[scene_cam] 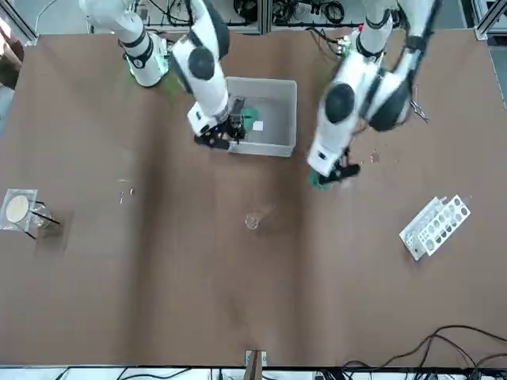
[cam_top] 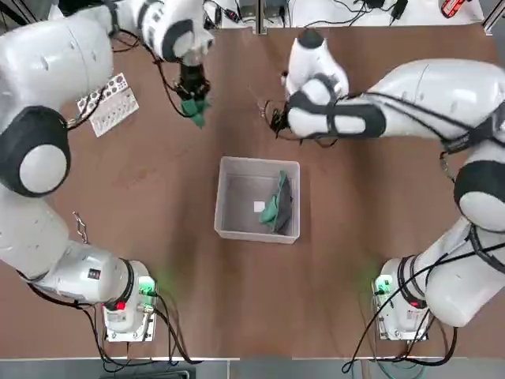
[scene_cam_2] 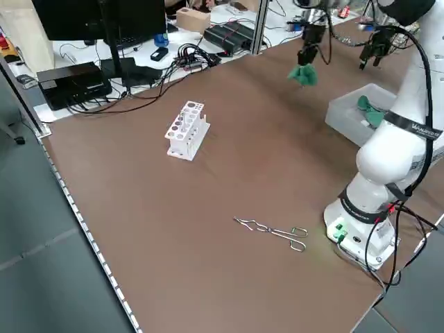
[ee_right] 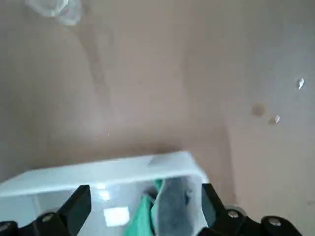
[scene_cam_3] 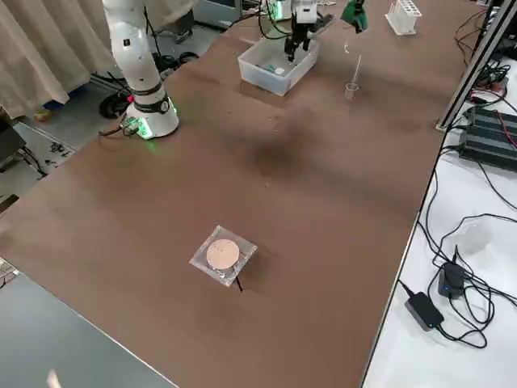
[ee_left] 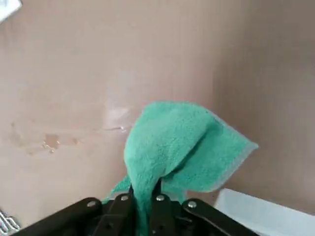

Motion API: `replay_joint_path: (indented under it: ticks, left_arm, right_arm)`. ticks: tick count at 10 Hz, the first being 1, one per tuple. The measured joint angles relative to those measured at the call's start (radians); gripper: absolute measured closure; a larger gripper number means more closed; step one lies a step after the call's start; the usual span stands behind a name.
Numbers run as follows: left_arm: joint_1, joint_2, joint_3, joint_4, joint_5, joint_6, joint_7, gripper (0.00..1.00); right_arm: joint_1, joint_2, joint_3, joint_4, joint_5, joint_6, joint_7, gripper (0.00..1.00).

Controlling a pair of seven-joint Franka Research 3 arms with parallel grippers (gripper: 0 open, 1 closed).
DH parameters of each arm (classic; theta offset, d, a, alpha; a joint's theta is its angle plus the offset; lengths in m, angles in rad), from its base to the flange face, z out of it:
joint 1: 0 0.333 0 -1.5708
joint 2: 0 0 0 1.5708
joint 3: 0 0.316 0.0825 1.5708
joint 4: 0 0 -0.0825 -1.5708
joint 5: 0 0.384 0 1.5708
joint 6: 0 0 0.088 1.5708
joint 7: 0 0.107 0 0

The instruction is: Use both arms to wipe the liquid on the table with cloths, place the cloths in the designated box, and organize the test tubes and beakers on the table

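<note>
One cloth (cam_top: pixel 282 207) is deposited in the box (cam_top: pixel 223 197), centre of the top view; another (ee_left: pixel 170 147) is gripped by the left jaws, upper left. The right jaws (ee_right: pixel 147 209), right of centre, are wide and empty. Liquid remains on the counter (ee_left: pixel 74 73); glassware is apparently unsorted.

Count, all views:
- arms: 2 (left arm (cam_top: pixel 79 63), right arm (cam_top: pixel 442 95))
- grippers: 2 (left gripper (ee_left: pixel 145 189), right gripper (ee_right: pixel 147 196))
- table (scene_cam_2: pixel 208 243): 1
- cloths: 2 (one cloth (ee_left: pixel 167 142), another cloth (cam_top: pixel 280 204))
- bin (cam_top: pixel 245 230): 1
- white mark (cam_top: pixel 259 207): 1
- rack (scene_cam_2: pixel 187 132): 1
- clamp (scene_cam_2: pixel 270 231): 1
- tube (scene_cam_3: pixel 351 89): 1
- beaker (scene_cam: pixel 41 215): 1
- pale disc (scene_cam_3: pixel 223 254): 1
- black rods (scene_cam: pixel 47 218): at least 2
- power bricks (scene_cam_3: pixel 424 310): 2, right side view
- liquid spots: several, exact number unclear
</note>
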Motion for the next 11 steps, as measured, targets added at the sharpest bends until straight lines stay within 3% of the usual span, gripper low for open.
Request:
replay_joint_path:
  ticks: [3, 5, 9, 11]
  left_arm:
    - [0.065, 0.027, 0.022, -0.085, -0.024, 0.119, 0.048, 0.91]
    - [0.054, 0.094, 0.013, -0.136, -0.025, 0.223, 0.045, 0.91]
    - [0.036, 0.232, 0.011, -0.136, -0.025, 0.317, 0.044, 0.91]
    - [0.038, 0.275, 0.014, -0.134, -0.025, 0.322, 0.044, 0.91]
  right_arm:
    - [0.123, 0.049, 0.0, -0.037, -0.114, 0.04, 0.254, 0.01]
    - [0.143, 0.127, -0.001, -0.038, -0.131, 0.08, 0.34, 0.01]
    - [0.145, 0.291, -0.01, -0.021, -0.134, 0.206, 0.399, 0.01]
    - [0.152, 0.327, -0.011, -0.002, -0.139, 0.23, 0.43, 0.05]
